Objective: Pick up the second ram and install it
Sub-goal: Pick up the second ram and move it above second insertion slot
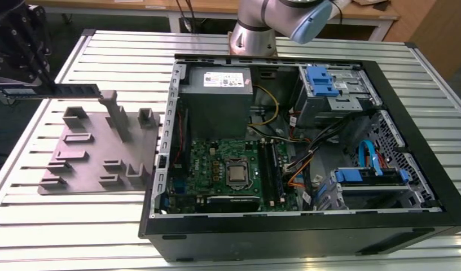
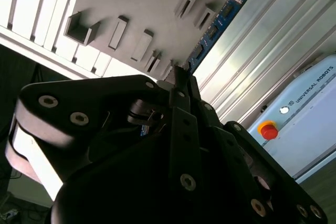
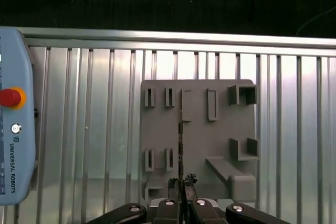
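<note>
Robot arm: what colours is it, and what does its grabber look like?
The arm is a smooth, round, silver-grey tube with a light blue cap on its joint. The gripper is black, built of flat angular plates dotted with round silver screws.

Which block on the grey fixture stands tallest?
The narrow post beside the free end of the second ram that the claw holds; every other block is clearly lower.

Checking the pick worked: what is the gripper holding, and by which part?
The gripper is shut on the long, thin, dark blue memory stick, gripping it at one end; the rest sticks out free.
</note>
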Motion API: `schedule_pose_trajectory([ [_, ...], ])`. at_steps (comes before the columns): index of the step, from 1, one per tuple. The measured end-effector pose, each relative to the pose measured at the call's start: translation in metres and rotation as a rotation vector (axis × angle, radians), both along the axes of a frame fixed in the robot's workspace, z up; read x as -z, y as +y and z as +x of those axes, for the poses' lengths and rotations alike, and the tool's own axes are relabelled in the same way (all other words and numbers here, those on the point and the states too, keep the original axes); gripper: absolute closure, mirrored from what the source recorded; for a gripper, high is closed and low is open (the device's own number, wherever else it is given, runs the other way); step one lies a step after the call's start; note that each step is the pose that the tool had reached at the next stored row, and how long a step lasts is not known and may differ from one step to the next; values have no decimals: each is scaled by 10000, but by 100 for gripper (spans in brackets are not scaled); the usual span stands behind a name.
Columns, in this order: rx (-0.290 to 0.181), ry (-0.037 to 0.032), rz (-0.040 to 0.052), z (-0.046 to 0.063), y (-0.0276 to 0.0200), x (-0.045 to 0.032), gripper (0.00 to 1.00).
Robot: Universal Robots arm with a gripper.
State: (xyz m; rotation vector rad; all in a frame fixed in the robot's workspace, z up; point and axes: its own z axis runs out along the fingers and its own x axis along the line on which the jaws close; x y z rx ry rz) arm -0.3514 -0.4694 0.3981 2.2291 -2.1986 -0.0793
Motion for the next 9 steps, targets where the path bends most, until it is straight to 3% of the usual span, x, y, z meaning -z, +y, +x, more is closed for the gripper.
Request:
schedule_pose_trajectory([
  [9,0,4,-1,245,0,0,86],
])
